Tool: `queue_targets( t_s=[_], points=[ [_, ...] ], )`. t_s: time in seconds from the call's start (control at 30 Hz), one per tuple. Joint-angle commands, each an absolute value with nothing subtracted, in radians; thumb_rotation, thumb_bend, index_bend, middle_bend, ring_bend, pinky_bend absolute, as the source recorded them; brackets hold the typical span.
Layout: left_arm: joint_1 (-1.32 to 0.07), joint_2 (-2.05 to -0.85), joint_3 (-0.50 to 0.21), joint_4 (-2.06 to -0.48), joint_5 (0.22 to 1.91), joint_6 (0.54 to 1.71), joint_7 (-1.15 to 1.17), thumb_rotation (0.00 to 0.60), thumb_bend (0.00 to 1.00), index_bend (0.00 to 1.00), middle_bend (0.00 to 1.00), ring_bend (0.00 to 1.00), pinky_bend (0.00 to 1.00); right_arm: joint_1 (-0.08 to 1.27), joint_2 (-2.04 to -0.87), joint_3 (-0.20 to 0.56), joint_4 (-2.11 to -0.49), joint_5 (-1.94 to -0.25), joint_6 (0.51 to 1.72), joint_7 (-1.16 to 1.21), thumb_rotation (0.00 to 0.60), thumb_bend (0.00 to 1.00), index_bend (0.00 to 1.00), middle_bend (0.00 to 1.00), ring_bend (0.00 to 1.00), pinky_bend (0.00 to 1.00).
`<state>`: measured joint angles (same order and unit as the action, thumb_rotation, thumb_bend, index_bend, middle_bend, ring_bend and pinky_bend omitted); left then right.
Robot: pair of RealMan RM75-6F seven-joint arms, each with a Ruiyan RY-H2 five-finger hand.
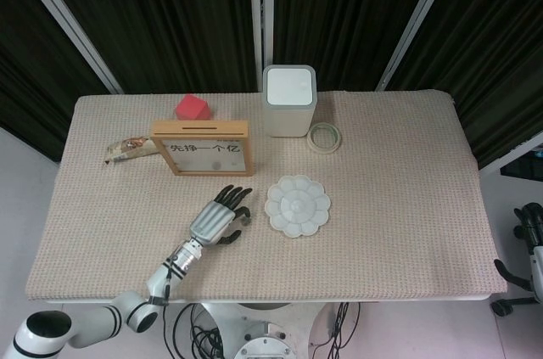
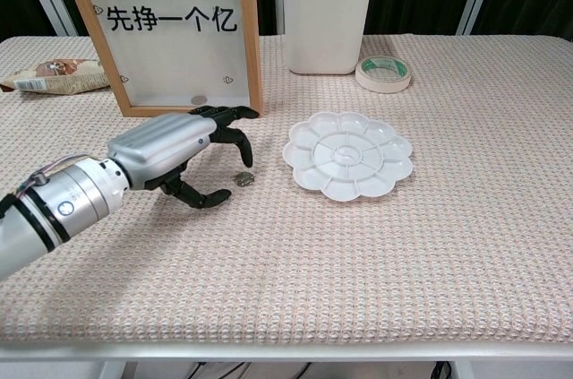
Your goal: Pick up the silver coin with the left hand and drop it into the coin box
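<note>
The silver coin (image 2: 243,179) lies flat on the woven cloth, just left of the white palette. My left hand (image 2: 179,150) hovers right beside it, fingers spread and curved. The fingertips (image 2: 243,159) hang just above the coin, and the thumb sits low on the cloth to the coin's left. The hand holds nothing. In the head view the left hand (image 1: 219,216) covers the coin's spot. The coin box (image 1: 204,148) is a wooden frame with a clear front and stands upright just behind the hand. My right hand (image 1: 533,225) shows only at the far right edge, off the table.
A white flower-shaped palette (image 1: 297,205) lies right of the coin. A white bin (image 1: 289,101) and a tape roll (image 1: 324,137) stand at the back. A red block (image 1: 193,108) sits behind the box, and a snack packet (image 1: 127,149) lies to its left.
</note>
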<state>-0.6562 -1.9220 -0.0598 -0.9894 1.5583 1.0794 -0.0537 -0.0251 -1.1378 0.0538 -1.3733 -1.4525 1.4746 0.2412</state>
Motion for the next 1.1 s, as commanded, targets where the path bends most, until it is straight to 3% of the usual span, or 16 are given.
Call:
queue_targets(
  t_s=[0.03,1.1],
  points=[
    [-0.658,-1.926,-0.058,-0.986,1.555,1.076,-0.057,0.600,0.34,0.38,0.00,0.00,0.03,-0.024,-1.139,0.053,-1.371,-1.452,1.472,0.243,0.600,0.18,0.00,0.00,0.00,0.00],
    [-0.674,-1.959,-0.050,-0.924,1.530,1.052,-0.085,0.600,0.32,0.41,0.00,0.00,0.03,-0.026,-1.145,0.054,-1.359,-1.444,1.463,0.250,0.600,0.18,0.00,0.00,0.00,0.00]
  ],
)
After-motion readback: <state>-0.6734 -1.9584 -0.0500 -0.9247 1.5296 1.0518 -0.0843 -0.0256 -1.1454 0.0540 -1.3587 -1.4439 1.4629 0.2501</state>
